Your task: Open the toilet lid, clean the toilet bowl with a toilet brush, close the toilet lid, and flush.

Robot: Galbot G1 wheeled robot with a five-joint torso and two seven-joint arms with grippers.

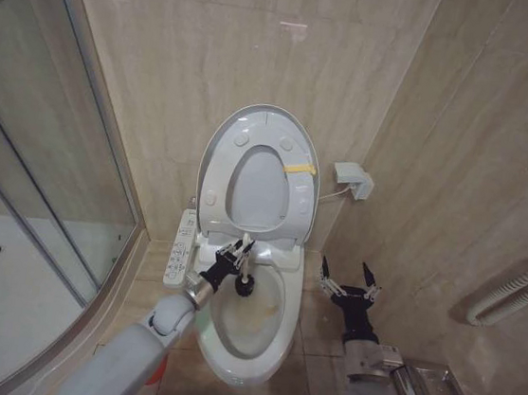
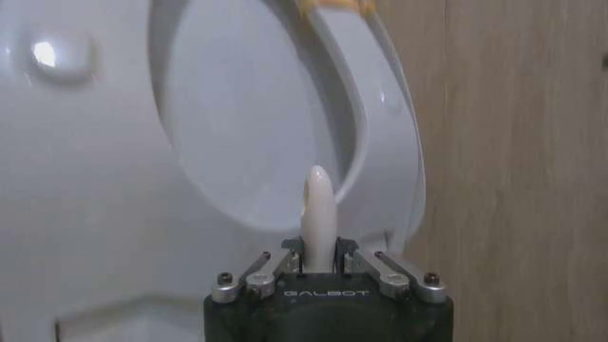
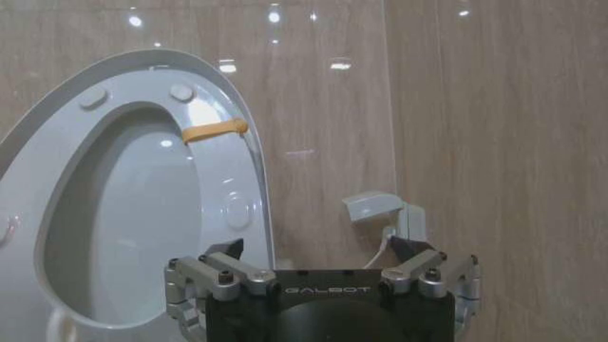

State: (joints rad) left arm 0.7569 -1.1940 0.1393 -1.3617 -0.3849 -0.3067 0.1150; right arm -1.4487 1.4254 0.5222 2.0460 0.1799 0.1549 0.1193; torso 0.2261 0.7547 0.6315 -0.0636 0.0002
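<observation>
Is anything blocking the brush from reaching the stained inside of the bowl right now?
Nothing visible does. The toilet lid and seat stand raised against the wall, leaving the toilet bowl open. The left gripper holds the toilet brush with its bristle head already over the bowl's rear. The right gripper hangs open beside the bowl, apart from it.

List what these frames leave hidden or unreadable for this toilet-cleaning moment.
- Head view: the button labels on the white side control panel are too small to read.
- Head view: the small red holder is mostly hidden behind the left arm.
- Left wrist view: the left hand covers the thin white-handled toilet brush bristles.
</observation>
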